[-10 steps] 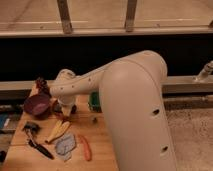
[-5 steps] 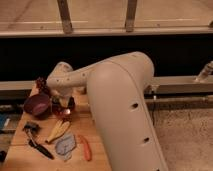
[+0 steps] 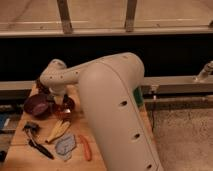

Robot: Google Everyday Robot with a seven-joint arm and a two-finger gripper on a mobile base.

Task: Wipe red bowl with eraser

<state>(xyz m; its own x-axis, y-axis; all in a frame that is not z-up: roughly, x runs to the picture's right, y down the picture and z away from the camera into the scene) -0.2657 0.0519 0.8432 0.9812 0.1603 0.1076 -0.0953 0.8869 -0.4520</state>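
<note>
The red bowl (image 3: 37,106) sits on the wooden table (image 3: 20,156). My gripper (image 3: 61,104) hangs low just beside the bowl's rim. It is shut, but I cannot tell what, if anything, it holds. My arm (image 3: 107,95) stretches across toward the bowl, wrist bent downward.

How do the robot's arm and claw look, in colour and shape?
The arm is cream-white, thick and smooth, with rounded joints and small dark holes along its side. The claw, just beside the red bowl, looks pale too; no cables show.
</note>
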